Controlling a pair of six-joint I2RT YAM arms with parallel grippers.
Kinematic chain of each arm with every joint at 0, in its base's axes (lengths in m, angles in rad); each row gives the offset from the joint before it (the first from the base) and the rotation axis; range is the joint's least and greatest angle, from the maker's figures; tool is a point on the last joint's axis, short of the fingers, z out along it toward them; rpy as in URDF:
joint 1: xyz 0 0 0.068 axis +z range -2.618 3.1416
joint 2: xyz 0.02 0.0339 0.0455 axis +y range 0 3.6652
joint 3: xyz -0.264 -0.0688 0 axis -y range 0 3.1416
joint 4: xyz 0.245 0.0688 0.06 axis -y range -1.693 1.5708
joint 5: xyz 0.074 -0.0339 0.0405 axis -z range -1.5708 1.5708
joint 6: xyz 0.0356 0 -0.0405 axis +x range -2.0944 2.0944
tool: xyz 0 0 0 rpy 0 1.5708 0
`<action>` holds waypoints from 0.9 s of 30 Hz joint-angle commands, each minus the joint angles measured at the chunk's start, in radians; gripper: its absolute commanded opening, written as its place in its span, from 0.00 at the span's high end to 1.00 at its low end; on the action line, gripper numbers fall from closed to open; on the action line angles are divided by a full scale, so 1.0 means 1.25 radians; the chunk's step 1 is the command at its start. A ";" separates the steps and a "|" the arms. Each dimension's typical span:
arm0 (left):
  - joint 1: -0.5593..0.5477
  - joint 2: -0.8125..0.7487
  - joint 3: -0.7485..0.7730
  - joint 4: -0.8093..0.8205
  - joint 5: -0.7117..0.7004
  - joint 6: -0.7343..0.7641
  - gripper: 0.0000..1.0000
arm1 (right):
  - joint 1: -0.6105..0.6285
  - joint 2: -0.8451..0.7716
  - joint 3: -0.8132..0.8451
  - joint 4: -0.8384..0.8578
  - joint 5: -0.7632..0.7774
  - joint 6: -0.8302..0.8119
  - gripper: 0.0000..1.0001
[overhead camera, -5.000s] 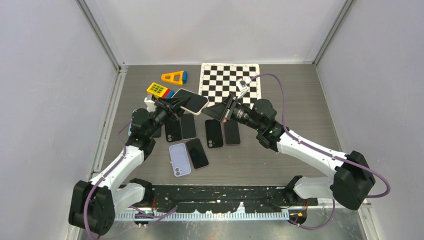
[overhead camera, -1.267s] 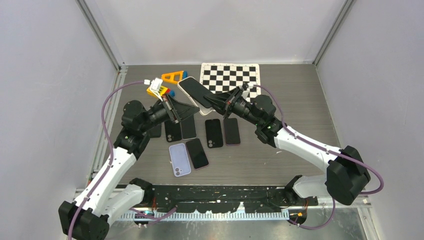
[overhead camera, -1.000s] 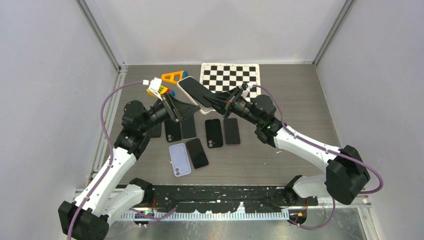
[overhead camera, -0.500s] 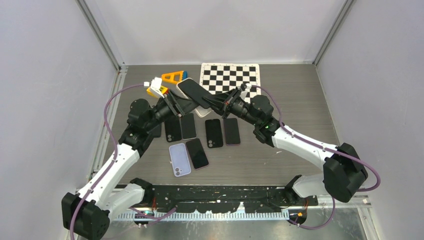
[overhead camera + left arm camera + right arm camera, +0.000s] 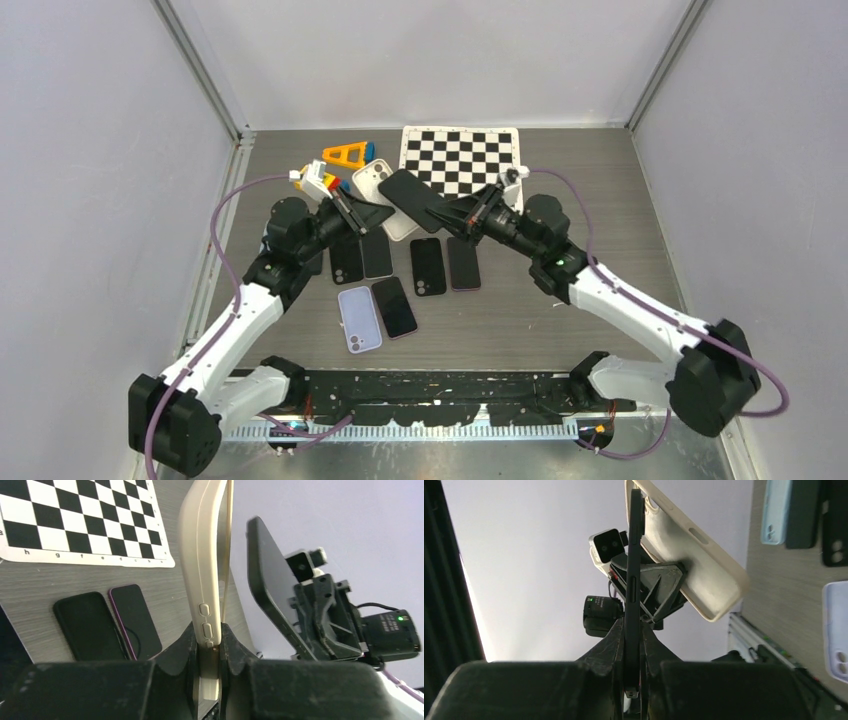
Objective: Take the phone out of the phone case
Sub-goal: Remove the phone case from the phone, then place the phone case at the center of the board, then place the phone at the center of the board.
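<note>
Top view: left gripper pinches the cream phone case, right gripper pinches the dark phone just beside it — both aloft. Left wrist: open gap between case edge and phone. Right wrist: phone edge-on, case tilted beyond.

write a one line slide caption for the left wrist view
Phone freed: left claw clamps the cream phone case, right claw holds the dark phone beside it, apart

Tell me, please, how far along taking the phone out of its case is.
Done: the black phone is out of the cream case, with a gap between them. In hand: the left gripper clamps the case, the right gripper clamps the phone, both aloft. Left: probably only setting each down.
</note>
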 commanded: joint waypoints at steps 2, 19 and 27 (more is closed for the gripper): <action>0.003 0.031 0.020 0.003 -0.020 0.034 1.00 | -0.063 -0.185 0.011 -0.208 0.043 -0.222 0.99; -0.286 0.559 0.295 0.048 0.014 -0.065 1.00 | -0.370 -0.334 -0.058 -0.694 0.260 -0.493 1.00; -0.349 0.831 0.483 0.019 0.004 -0.157 1.00 | -0.596 -0.298 -0.199 -0.617 0.151 -0.544 1.00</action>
